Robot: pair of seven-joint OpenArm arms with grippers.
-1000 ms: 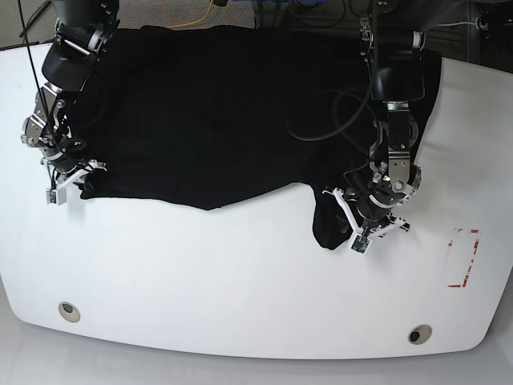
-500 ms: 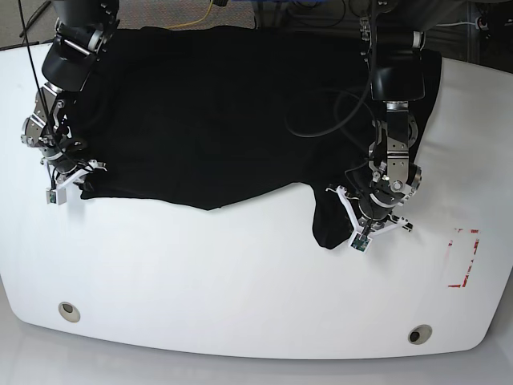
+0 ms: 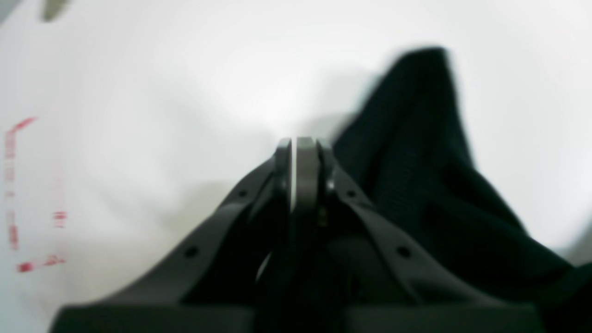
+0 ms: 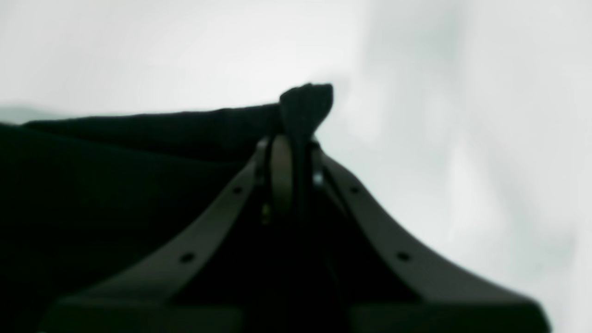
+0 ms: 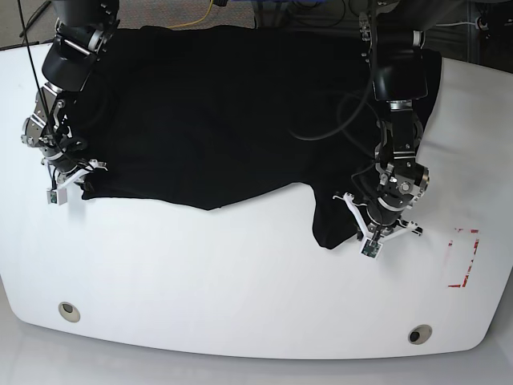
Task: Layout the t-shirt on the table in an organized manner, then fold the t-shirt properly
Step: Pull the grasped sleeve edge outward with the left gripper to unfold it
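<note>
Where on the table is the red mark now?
In the base view the red mark is near the table's right edge, just right of the left end effector and up-right of a round hole.

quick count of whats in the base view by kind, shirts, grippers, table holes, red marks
t-shirt: 1
grippers: 2, the left gripper and the right gripper
round holes in the table: 2, and
red outline mark: 1
total: 6

No text, label, brand or number can be read anywhere in these views
</note>
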